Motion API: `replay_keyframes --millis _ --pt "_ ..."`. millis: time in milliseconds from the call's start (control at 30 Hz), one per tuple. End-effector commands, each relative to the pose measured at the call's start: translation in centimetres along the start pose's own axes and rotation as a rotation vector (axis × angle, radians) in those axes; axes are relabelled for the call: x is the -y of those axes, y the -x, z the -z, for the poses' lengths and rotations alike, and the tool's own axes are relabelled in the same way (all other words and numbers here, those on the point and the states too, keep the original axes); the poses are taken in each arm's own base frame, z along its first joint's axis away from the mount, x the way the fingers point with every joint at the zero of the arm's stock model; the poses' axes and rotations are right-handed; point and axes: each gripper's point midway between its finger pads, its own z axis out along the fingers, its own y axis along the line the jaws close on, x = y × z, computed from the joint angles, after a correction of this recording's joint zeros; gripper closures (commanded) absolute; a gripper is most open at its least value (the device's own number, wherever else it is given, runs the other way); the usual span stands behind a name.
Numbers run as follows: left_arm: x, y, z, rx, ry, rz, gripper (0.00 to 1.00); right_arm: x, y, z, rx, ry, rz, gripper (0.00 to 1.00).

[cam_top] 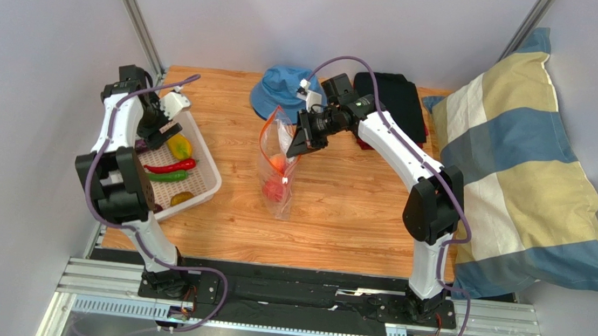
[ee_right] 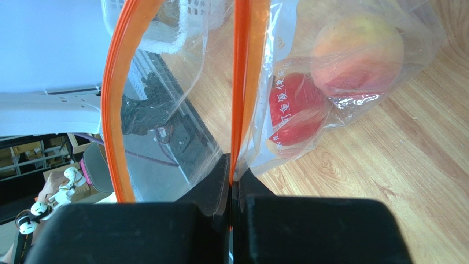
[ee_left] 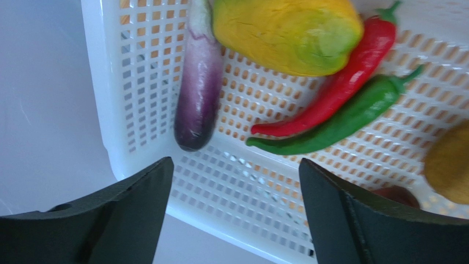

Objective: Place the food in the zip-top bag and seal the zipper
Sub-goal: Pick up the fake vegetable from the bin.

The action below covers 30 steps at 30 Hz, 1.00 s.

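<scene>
right end effector [ee_right: 232, 184]: clamped on the zipper [ee_right: 240, 82], zip-top bag [cam_top: 279, 184] held open
left end effector [ee_left: 235, 165]: spread apart over basket [ee_left: 137, 82], left edge of table [cam_top: 355, 213]
bagged: peach [ee_right: 358, 52], apple [ee_right: 294, 110]

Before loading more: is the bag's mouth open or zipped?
Open: the zipper shows two separated orange strips; right end effector pinches one.

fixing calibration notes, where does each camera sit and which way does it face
Top external: above and behind the bases, looking down at the table; left arm, right arm show.
Left wrist: on that arm, looks into the basket; open left end effector shows.
Right wrist: on that arm, faces the bag; right end effector shut on the zipper.
Shared: top and right wrist show the bag.
</scene>
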Motion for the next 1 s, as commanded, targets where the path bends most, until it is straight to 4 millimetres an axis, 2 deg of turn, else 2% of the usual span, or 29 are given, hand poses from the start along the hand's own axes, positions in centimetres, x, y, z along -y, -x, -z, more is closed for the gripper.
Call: replay_keyframes --millis 0,267,467,600,767,933,967 --pt "-4.8 -0.3 -1.3 -0.078 0.088 -0.13 0.14 -1.6 1.4 1.4 0.051 0.021 0.07 1.0" --pt "-4.5 -1.9 -6.2 -0.156 0.004 -0.234 0.2 -1.5 1.4 1.7 0.059 0.009 0.076 1.0" --pt "-4.8 -1.3 -8.5 -0.13 -0.02 -0.242 0.2 -1.3 1.3 1.6 0.057 0.005 0.068 1.0" --pt "-4.3 -0.8 -9.6 -0.106 -0.035 -0.258 0.19 -1.2 1.4 1.4 0.055 0.006 0.057 1.0" --pt "-2.8 -1.3 -11.3 -0.106 -0.086 -0.236 0.22 -1.1 1.8 1.4 0.055 0.006 0.048 1.0" --pt "-1.3 -1.0 -10.6 -0.064 -0.109 -0.233 0.27 -1.1 2.3 1.3 0.056 0.007 0.048 1.0" --pt "-0.5 -1.3 -10.7 -0.066 -0.128 -0.239 0.28 -1.1 2.4 1.2 0.055 0.007 0.046 1.0"
